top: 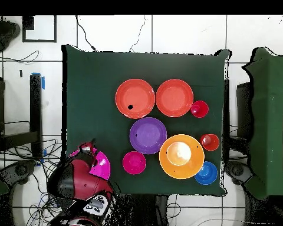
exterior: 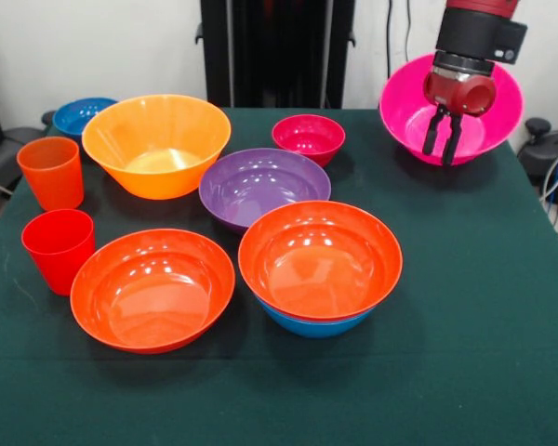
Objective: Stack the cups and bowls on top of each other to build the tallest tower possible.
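The arm reaches down at the table's far right corner, as seen from across the table, and its gripper (exterior: pixel 443 136) hangs at the large pink bowl's near rim. The two dark fingers (exterior: pixel 433 130) point down, close together with only a narrow gap, and from here I cannot tell whether they pinch the bowl's wall or simply hover in front of it. The bowl sits tilted at that corner, partly past the table's edge (exterior: pixel 502 279); from overhead only a sliver of it (top: pixel 101 166) shows beside the arm.

Near the middle of the cloth stands the tower (exterior: pixel 319 269): one wide red-orange bowl (exterior: pixel 319 255) nested in the medium blue bowl (exterior: pixel 312 326), whose rim peeks out underneath. Just left of it, apart from it, lies the second wide red-orange bowl (exterior: pixel 152 288). Behind these two sits the purple bowl (exterior: pixel 263 186), with the small magenta bowl (exterior: pixel 308 137) just beyond it toward the far edge.

The large yellow-orange bowl (exterior: pixel 155 144) stands near the far left corner, and the small blue bowl (exterior: pixel 81 115) is tucked behind it, right at that corner. Along the left edge the ribbed orange cup (exterior: pixel 51 172) stands upright, and the smooth red cup (exterior: pixel 58 249) stands upright a little nearer, just beside the loose red-orange bowl.
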`<state>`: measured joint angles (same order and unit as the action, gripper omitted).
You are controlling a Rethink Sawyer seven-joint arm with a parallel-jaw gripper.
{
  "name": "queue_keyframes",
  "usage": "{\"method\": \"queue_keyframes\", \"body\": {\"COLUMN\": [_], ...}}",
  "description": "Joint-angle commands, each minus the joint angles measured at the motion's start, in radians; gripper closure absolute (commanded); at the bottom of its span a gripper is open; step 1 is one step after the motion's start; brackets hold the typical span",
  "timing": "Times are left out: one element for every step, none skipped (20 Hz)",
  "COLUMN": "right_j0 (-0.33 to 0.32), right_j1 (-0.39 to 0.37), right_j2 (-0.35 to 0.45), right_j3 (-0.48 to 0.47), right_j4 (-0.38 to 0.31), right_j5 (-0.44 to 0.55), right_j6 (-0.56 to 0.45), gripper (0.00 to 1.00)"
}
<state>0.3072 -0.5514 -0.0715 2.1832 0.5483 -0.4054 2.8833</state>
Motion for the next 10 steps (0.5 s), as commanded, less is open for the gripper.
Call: {"method": "queue_keyframes", "body": {"right_j0": [-0.016,-0.005,0.006,0.018,0.029,0.045,0.060,0.075,0.086,0.093], "right_j1": [0.012,-0.008,-0.035,-0.066,-0.098,-0.123,-0.142,-0.161,-0.175,-0.188], "right_j2": [0.091,0.087,0.079,0.068,0.057,0.043,0.027,0.012,-0.005,-0.015], "right_j3": [0.036,0.049,0.061,0.075,0.089,0.097,0.101,0.104,0.104,0.106], "right_j4": [-0.017,-0.009,0.001,0.011,0.020,0.033,0.043,0.052,0.056,0.055], "right_j5": [0.069,0.086,0.111,0.142,0.173,0.204,0.232,0.259,0.284,0.301], "right_j6": [0.159,0.157,0.150,0.142,0.133,0.124,0.116,0.107,0.102,0.098], "gripper": [0.00,0.00,0.00,0.00,0.00,0.00,0.00,0.00,0.00,0.00]}}
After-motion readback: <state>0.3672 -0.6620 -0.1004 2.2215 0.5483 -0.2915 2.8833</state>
